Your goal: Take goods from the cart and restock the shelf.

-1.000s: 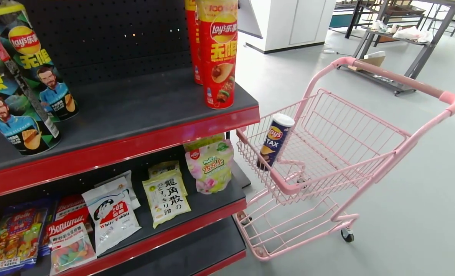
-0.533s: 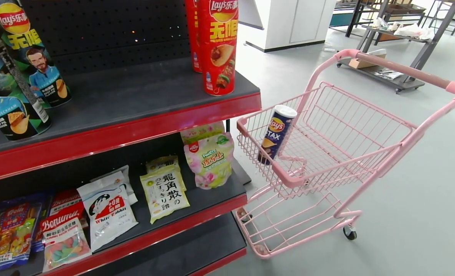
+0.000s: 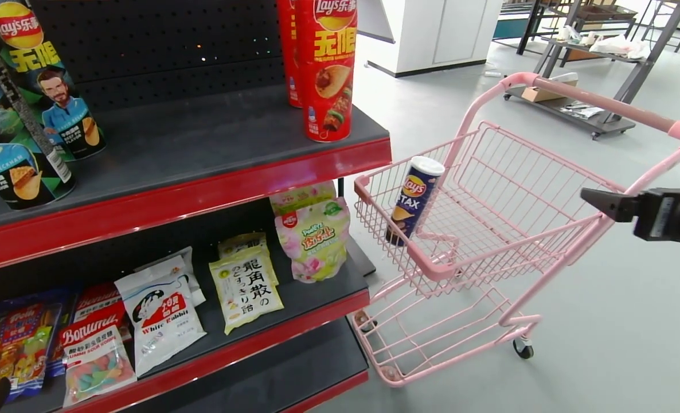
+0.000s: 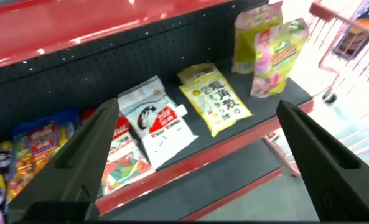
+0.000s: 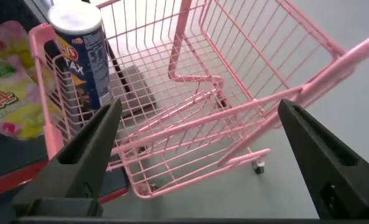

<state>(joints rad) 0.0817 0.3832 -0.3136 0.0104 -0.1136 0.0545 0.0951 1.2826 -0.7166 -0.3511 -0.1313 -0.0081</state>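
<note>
A pink shopping cart [image 3: 604,108] stands on the grey floor just beside the end of a black shelf unit with red edging [image 3: 214,189]. The only item in its wire basket is a dark blue chip canister [image 3: 413,201] with a white lid. It stands upright in the front corner nearest the shelf, against the basket's front wall. The right gripper [image 5: 198,106] hangs above the cart on the handle side, well apart from the canister. Its jaws are wide apart with nothing between them, and in the right wrist view they frame the basket and the canister below. The left gripper [image 4: 196,106] is in front of the lower shelf [image 3: 294,335], its jaws likewise spread and empty. Between them the left wrist view shows the bags lying on that shelf. These are a white candy bag with a rabbit drawing [image 3: 162,318], a yellow-green lozenge bag [image 3: 247,289] next to it, and a pink-and-green pouch [image 3: 314,238] propped up at the end nearest the cart. A red-and-white gummy bag [image 3: 93,355] and a blue snack bag [image 3: 13,350] lie farther along the same shelf. On the upper shelf, two tall red chip canisters [image 3: 325,69] stand one behind the other at the end by the cart. Green-and-black chip canisters [image 3: 59,86] stand at the far end, with bare shelf board between the two groups.
</note>
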